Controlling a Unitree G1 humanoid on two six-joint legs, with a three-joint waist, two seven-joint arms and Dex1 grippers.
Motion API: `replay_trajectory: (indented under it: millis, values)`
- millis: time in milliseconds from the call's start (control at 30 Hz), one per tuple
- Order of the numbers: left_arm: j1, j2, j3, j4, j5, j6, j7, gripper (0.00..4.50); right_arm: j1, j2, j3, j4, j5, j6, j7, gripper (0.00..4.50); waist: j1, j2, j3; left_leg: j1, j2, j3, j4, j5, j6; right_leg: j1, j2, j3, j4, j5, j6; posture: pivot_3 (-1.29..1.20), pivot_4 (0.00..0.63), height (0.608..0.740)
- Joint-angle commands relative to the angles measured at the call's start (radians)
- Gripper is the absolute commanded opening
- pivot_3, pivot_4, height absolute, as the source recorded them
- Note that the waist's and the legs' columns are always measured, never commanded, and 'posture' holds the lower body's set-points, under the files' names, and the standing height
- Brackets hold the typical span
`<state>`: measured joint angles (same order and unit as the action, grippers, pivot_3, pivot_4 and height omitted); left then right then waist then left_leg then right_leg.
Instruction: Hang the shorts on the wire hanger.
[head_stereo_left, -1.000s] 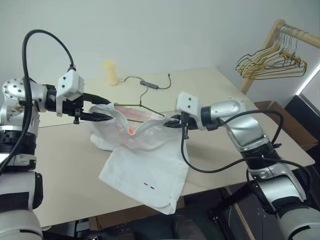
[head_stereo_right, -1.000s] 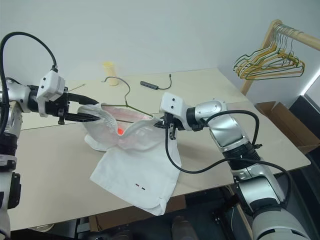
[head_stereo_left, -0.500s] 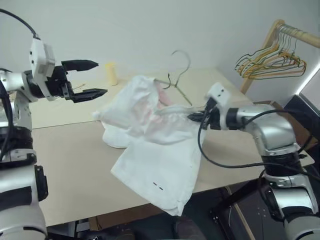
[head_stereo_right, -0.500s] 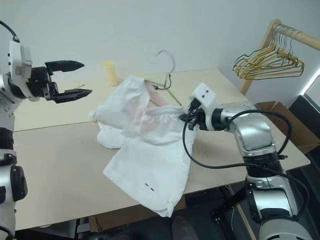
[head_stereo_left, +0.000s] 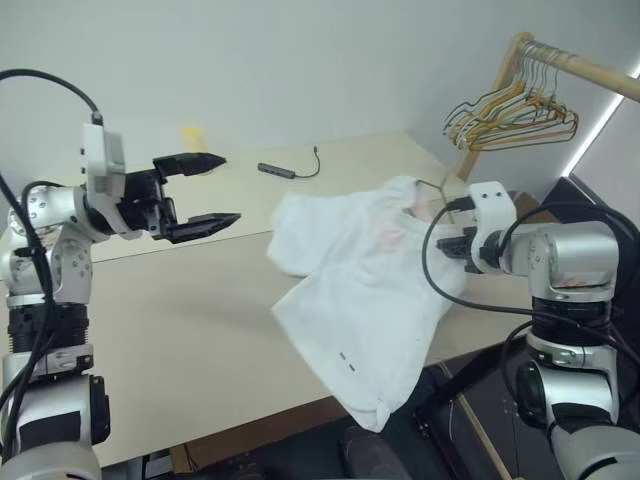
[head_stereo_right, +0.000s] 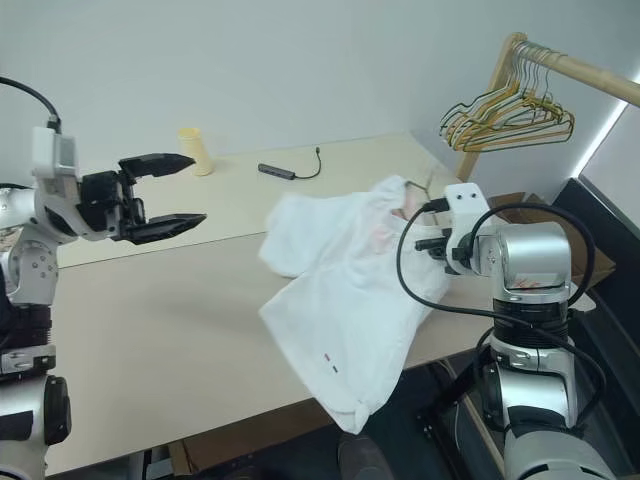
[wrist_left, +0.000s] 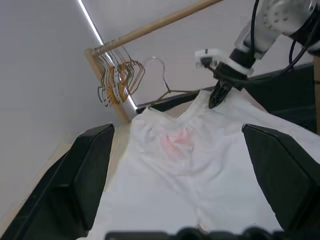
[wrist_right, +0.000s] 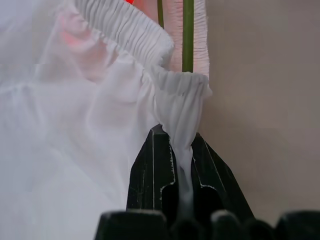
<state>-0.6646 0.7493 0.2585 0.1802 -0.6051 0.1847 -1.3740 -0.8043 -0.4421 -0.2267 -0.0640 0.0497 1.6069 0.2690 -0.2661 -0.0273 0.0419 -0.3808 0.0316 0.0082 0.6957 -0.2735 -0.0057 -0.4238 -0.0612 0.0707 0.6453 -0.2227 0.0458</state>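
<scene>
The white shorts (head_stereo_left: 360, 290) lie spread over the table's right part, with one leg hanging past the front edge. My right gripper (head_stereo_right: 427, 243) is shut on the gathered waistband (wrist_right: 175, 95), lifting that end a little. The thin green wire hanger (wrist_right: 188, 35) runs inside the waist opening. Its pale hook (wrist_left: 159, 70) sticks up beyond the waistband. My left gripper (head_stereo_left: 228, 188) hovers open and empty over the table's left side, well apart from the shorts, its fingers (wrist_left: 85, 165) pointing toward them.
A wooden rack with clustered yellow and grey hangers (head_stereo_left: 510, 110) stands at the far right. A yellow cup (head_stereo_right: 195, 150) and a black cable (head_stereo_right: 285, 170) lie near the table's (head_stereo_left: 170, 330) back edge.
My left gripper let go of the waistband, opened and drew back. My right gripper swung the shorts and hanger to the right. The camera turned right as well.
</scene>
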Motion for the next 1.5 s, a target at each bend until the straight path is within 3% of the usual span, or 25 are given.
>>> replay_trajectory:
  millis: [33,100,300,533,967,1100,1500]
  values:
    - [0.011,-0.026,0.071,-0.086,-0.101,0.045,0.064,4.44,-0.081,0.074,-0.173,0.033,-0.118,0.008,-0.181,0.00,-0.005,0.000,0.000,0.000,0.000,0.000,0.000,0.000,0.000,0.000,0.000,0.000,0.000,0.000,0.000,-0.26,0.000,0.740]
    - [0.033,-0.047,0.088,-0.129,-0.137,0.069,0.098,4.44,-0.117,0.122,-0.242,0.047,-0.179,0.008,-0.275,0.00,-0.013,0.000,0.000,0.000,0.000,0.000,0.000,0.000,0.000,0.000,0.000,0.000,0.000,0.000,0.000,-0.26,0.000,0.740]
    - [0.102,-0.084,0.091,-0.227,-0.159,0.094,0.186,4.44,-0.175,0.202,-0.288,0.035,-0.302,-0.029,-0.477,0.00,-0.029,0.001,0.000,0.000,-0.001,-0.001,0.000,0.000,0.000,0.000,0.000,0.001,0.000,0.000,0.000,-0.25,0.000,0.740]
    - [0.121,-0.077,0.089,-0.252,-0.163,0.097,0.210,4.44,-0.276,0.220,-0.390,0.031,-0.343,-0.133,-0.621,0.00,-0.044,0.005,0.000,0.001,-0.001,-0.001,0.000,0.000,0.000,0.001,0.000,0.001,0.000,0.000,0.000,-0.25,0.000,0.740]
    - [0.105,-0.093,0.094,-0.250,-0.202,0.114,0.215,4.44,-0.470,0.019,-0.487,0.298,-0.273,-0.186,-0.630,0.00,-0.067,0.007,0.001,0.003,-0.001,0.000,-0.003,0.000,0.000,0.003,0.000,0.002,-0.003,0.000,0.001,-0.27,0.000,0.740]
    - [0.113,-0.094,0.088,-0.256,-0.199,0.110,0.218,4.44,-0.515,-0.067,-0.484,0.435,-0.245,-0.244,-0.625,0.00,-0.078,0.007,0.001,0.003,-0.001,0.000,-0.003,0.000,0.000,0.004,0.000,0.002,-0.004,0.000,0.001,-0.26,0.000,0.740]
    - [0.162,-0.099,0.081,-0.299,-0.189,0.113,0.247,4.44,-0.629,-0.254,-0.643,0.854,-0.086,-0.396,-0.722,0.00,-0.079,0.008,0.002,0.013,-0.002,0.011,-0.015,0.000,0.001,0.013,0.001,0.011,-0.011,-0.003,0.005,-0.24,0.000,0.740]
